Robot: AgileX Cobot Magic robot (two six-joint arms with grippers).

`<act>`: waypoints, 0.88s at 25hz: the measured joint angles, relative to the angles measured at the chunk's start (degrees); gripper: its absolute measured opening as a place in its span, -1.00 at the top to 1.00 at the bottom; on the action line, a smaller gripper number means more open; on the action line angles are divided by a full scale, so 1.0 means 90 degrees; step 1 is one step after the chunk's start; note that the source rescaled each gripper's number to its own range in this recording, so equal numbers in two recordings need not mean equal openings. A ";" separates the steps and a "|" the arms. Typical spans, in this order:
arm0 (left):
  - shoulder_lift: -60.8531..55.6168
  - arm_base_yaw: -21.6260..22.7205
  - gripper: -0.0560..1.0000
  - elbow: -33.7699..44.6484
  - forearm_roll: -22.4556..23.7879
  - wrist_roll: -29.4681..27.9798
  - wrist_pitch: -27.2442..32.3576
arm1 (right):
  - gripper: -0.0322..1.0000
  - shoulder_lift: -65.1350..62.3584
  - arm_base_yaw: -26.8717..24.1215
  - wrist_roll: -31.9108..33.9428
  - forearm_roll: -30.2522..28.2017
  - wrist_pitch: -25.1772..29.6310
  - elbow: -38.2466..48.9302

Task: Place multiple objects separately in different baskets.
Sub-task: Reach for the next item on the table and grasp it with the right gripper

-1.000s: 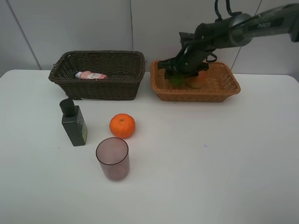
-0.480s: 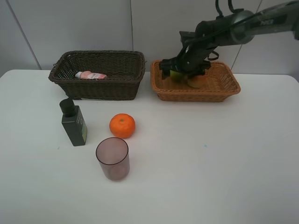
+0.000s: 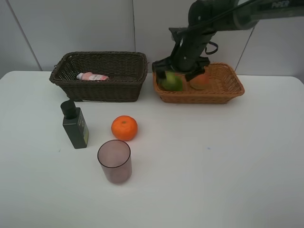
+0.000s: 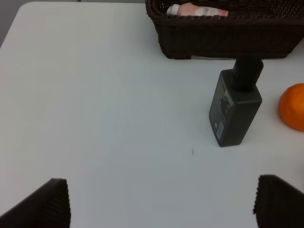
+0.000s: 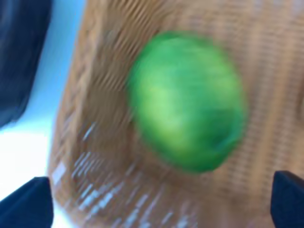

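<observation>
Right wrist view: the lime (image 5: 187, 99) lies in the tan basket (image 5: 90, 156), the right tool (image 5: 156, 199) spread apart. A low retreat could snag the rim.

made out "piper" in pale letters along the right arm (image 3: 259, 13), close to the top edge of the high view, with the first letters less sharp than the last. noticed a small block of pale print low on the side of the dark bottle (image 4: 235, 114), too fine to read in either view. spotted a printed label on the pink bottle (image 4: 199, 9), with dark marks across a lighter band, blurred and not legible.
</observation>
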 joint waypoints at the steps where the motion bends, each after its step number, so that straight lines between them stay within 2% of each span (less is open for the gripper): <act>1: 0.0000 0.0000 -1.00 0.0000 0.0000 0.0000 0.0000 | -1.00 -0.0026 0.0108 -0.0143 0.0052 0.0204 0.0000; 8: 0.0000 0.0000 -1.00 0.0000 0.0000 0.0000 0.0000 | -1.00 -0.0180 0.0820 -0.1091 0.0539 0.1550 0.0000; 12: 0.0000 0.0000 -1.00 0.0000 0.0000 0.0000 0.0000 | -1.00 -0.0180 0.1243 -0.1418 0.0539 0.2004 0.0000; 17: 0.0000 0.0000 -1.00 0.0000 0.0000 0.0000 0.0000 | -1.00 -0.0180 0.1842 -0.1548 0.0539 0.2014 0.0000; 22: 0.0000 0.0000 -1.00 0.0000 0.0000 0.0000 0.0000 | -1.00 -0.0180 0.2265 -0.1336 0.0539 0.1416 0.0000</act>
